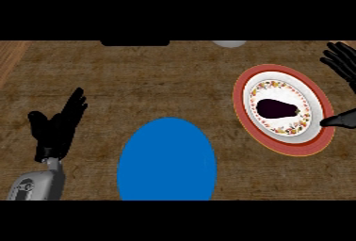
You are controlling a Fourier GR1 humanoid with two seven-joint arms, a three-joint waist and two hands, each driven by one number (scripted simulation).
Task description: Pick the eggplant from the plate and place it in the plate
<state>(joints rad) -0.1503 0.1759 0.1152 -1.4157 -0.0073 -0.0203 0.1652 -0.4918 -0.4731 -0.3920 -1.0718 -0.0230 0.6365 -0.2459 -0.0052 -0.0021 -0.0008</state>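
**Position.** The dark purple, glossy eggplant [277,108] lies at the centre of a round white plate with a flowered rim [262,89]. This white plate sits on a wider round red plate [292,148] at the right of the brown wooden counter [139,80].

**Right hand.** The right hand [341,61] shows at the view's right edge, spread wide and holding nothing. Its fingers are beyond the red plate's far right side and its thumb lies over the near right rim. The palm is out of view.

**Hazards.**
- The eggplant looks smooth and rounded. A closure off its middle would probably let it slip or roll across the white plate.
- The plates are stacked. A thumb that comes in low could catch a rim and shift the white plate on the red plate.
- The plain round blue plate [167,160], the likely destination, lies well apart to the left. A low carry could clip both rims on the way out.

**Surroundings.** The left hand [59,127] rests open, fingers up, at the view's left, near the blue plate but off the likely path. A pale grey object [230,43] and a flat black object [135,42] sit at the far edge, well apart. No object lies between the red plate and the blue plate.
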